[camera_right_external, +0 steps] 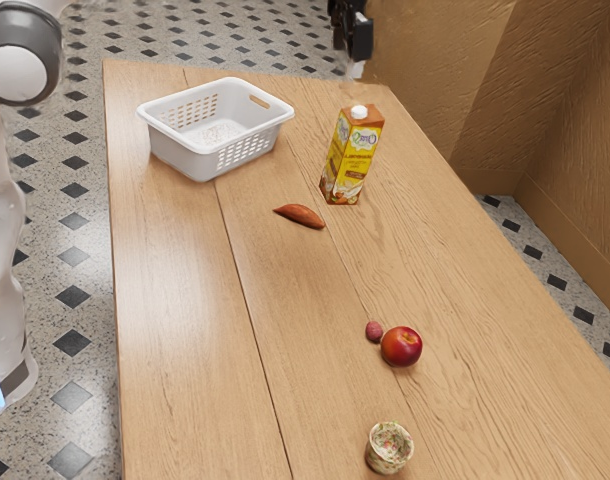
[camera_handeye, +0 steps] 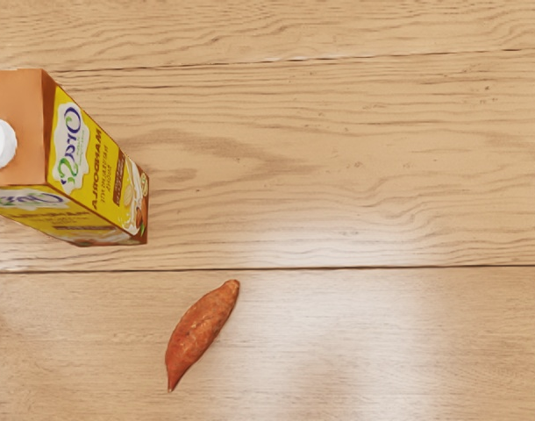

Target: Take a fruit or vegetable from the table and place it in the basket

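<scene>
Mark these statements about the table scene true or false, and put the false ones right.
1. The sweet potato lies on the table, outside the basket. True.
2. The carton has a white cap. True.
3. The carton is lying on its side. False: it stands upright.
4. The small fruit is right beside the larger fruit. True.
5. The larger fruit is in the basket. False: it sits on the table.
</scene>
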### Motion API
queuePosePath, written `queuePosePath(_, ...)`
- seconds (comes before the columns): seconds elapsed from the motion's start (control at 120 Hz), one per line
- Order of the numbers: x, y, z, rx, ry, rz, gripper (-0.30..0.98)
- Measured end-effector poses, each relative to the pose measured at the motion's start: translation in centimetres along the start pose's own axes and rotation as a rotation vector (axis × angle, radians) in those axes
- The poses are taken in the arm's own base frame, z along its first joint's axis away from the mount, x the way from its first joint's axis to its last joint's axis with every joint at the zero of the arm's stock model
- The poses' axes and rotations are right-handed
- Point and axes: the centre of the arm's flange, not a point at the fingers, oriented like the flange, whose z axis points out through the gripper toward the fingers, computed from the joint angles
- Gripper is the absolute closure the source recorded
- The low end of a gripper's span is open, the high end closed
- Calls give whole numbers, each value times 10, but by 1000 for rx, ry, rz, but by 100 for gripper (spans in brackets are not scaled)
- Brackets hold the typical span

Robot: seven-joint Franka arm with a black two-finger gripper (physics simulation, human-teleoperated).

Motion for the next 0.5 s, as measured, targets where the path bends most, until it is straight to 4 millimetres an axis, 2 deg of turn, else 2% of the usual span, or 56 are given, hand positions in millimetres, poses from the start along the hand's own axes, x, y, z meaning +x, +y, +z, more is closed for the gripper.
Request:
queuePosePath(0.075, -29, -62, -48, 44, 68, -106, 2)
queuePosePath(0.108, -39, -72, -63, 57, 91, -123, 2)
queuePosePath(0.142, -38, -59, -69, 51, 101, -89, 2)
queuePosePath(0.192, -30, -33, -68, 34, 98, -23, 2)
queuePosePath(0.267, -20, -10, -57, 21, 76, 37, 2)
queuePosePath(0.442, 22, 16, 4, 12, -6, 115, 2)
queuePosePath(0.5, 25, 30, 11, 5, -6, 141, 2)
